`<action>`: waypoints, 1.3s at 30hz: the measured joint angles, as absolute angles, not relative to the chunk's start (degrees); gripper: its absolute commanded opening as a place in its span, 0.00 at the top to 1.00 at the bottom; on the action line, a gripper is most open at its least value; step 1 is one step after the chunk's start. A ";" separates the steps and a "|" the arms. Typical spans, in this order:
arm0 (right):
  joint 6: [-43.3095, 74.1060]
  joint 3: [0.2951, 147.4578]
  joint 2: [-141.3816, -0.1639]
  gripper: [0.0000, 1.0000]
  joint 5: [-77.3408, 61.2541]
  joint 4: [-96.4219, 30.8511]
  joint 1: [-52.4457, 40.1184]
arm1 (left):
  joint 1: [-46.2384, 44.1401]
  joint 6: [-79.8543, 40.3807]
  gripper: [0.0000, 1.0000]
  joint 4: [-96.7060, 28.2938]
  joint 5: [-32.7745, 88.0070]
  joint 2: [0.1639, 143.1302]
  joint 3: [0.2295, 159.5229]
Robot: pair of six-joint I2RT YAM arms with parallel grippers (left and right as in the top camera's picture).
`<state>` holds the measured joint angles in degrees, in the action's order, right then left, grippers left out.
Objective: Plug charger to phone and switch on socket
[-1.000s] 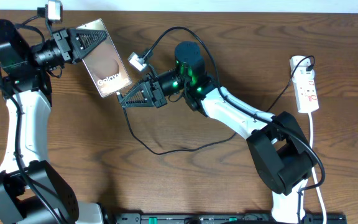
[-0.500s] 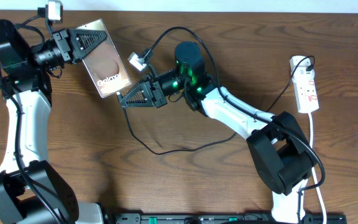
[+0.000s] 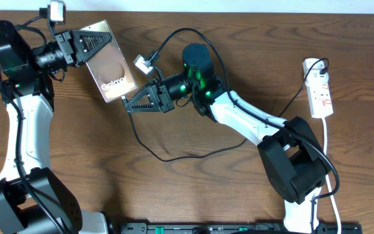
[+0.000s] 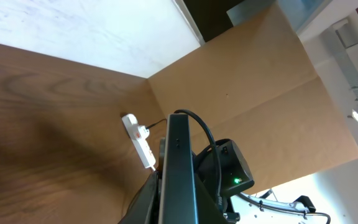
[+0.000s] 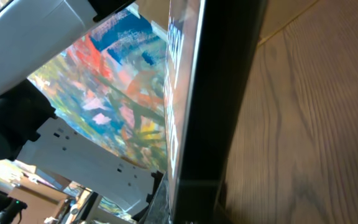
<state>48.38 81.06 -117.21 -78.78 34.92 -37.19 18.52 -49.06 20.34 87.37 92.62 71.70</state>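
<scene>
In the overhead view the left pincer sits in the upper left of the frame, clenched on the upper part of the phone. The phone is tilted, its bronze back with white lettering facing the camera and its lower end pointing toward the centre.

Just below and right of that lower end is the right pincer. Its fingers are drawn together on the end of the charger; the plug tip itself is hidden. From there the thin black cable drops toward the lower middle of the frame, loops across the table and climbs right to the socket. The socket lies flat at the right edge with a white cord trailing down from it.

The left wrist view looks along the phone's dark edge, which rises from the bottom centre. The socket lies beyond it on the brown wood, just left of the edge.

The right wrist view is filled by the phone's dark edge very close up, with a blurred colourful surface to its left and wood grain on the right.
</scene>
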 measured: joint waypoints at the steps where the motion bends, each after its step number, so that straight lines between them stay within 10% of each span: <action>1: 48.47 81.06 -117.21 0.99 -78.76 34.94 -37.19 | 18.52 -49.06 0.93 20.34 87.39 92.62 71.70; 39: 50.89 81.06 -117.21 0.99 -78.19 35.20 -37.30 | 18.52 -47.64 0.93 19.97 88.03 92.62 71.70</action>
<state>50.89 81.06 -117.21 -78.19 35.20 -37.30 18.52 -47.64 19.97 88.03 92.62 71.70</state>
